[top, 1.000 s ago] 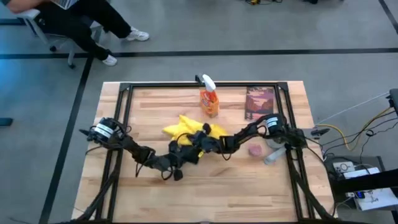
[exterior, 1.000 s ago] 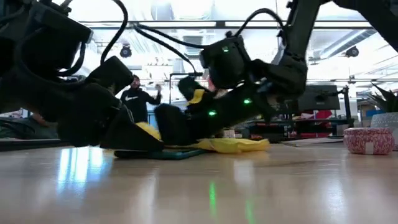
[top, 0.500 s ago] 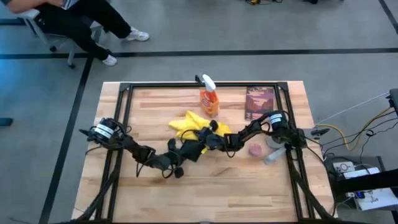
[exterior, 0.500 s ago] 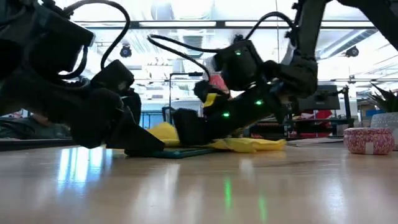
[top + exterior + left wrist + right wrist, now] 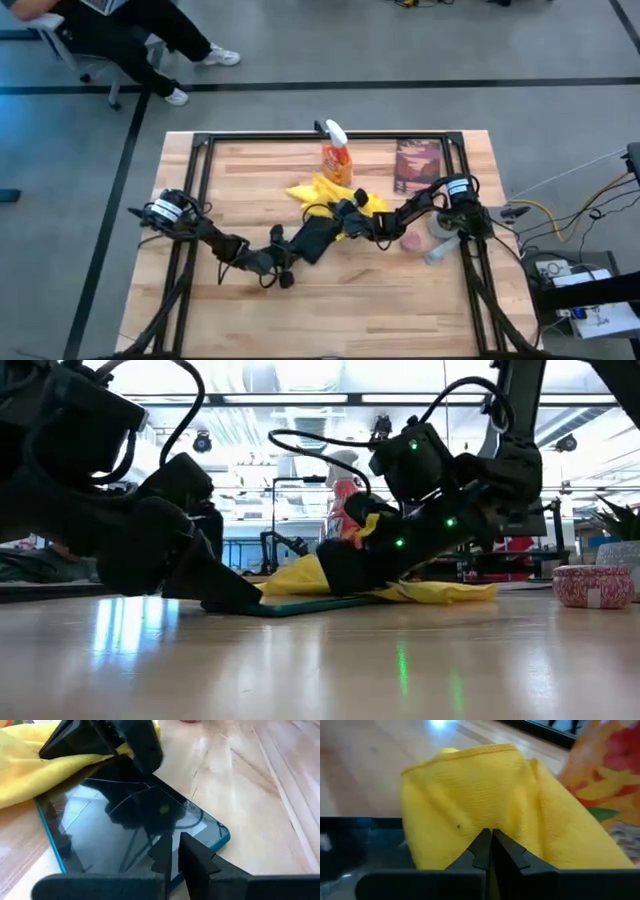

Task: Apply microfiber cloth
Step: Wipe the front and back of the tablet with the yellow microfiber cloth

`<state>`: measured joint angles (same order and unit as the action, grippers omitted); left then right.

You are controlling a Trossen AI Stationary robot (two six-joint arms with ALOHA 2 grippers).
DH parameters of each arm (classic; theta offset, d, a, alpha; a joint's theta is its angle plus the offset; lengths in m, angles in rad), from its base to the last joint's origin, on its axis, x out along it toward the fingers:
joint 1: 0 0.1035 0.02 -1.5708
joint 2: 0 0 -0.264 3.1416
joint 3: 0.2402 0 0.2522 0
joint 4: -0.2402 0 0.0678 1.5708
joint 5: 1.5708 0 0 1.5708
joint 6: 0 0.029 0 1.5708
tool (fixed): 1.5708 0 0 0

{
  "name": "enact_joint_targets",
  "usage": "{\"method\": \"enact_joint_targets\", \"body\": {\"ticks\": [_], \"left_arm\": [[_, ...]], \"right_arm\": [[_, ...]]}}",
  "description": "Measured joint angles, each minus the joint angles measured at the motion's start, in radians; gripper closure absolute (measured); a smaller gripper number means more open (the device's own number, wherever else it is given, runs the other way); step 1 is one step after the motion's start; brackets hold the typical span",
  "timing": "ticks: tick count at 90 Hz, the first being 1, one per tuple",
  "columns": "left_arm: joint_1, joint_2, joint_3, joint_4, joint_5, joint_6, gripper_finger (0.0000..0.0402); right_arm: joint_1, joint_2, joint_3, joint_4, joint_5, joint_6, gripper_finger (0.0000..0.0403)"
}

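We find the right pincer (image 5: 347, 216) near the middle of the table, its fingers clenched on a fold of the microfiber cloth (image 5: 325, 192); the right wrist view shows the two fingertips closed together with yellow fabric bunched directly ahead of them. The left pincer (image 5: 298, 246) sits low at the near end of the black tablet (image 5: 316, 238), fingers drawn together; we judge it pins the tablet rather than grips it.

The cloth lies partly on the tablet's far end and partly on the table (image 5: 250, 310) toward the rear edge, just in front of the orange spray bottle (image 5: 337, 160).

We expect the cloth to handle as light, soft and limp: it will fold and trail rather than push, so we hold a gathered fold, as now. The tablet glass (image 5: 125, 840) looks smooth, so the cloth should slide easily.

Open room lies toward the front edge and the left side. The bottle stands close behind the cloth; a book (image 5: 415, 165) and a small pink dish (image 5: 410, 241) sit to the right.
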<state>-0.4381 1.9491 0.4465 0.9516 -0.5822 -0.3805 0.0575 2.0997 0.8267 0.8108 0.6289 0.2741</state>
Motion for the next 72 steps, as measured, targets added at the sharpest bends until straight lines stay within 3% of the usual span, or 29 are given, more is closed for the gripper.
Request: {"method": "enact_joint_targets", "body": {"ticks": [21,35,72], "left_arm": [[0.000,0.000,-0.001,0.004,-0.001,0.000,0.0381],[-0.002,0.000,-0.001,0.008,0.004,0.000,0.0381],[0.002,0.000,-0.005,0.006,-0.028,-0.013,0.0381]], "right_arm": [[0.025,0.064,0.098,0.015,-0.145,-0.019,0.0403],[0.025,0.140,0.220,0.016,-0.297,-0.078,0.0403],[-0.077,0.158,0.238,0.008,-0.172,-0.067,0.0403]]}}
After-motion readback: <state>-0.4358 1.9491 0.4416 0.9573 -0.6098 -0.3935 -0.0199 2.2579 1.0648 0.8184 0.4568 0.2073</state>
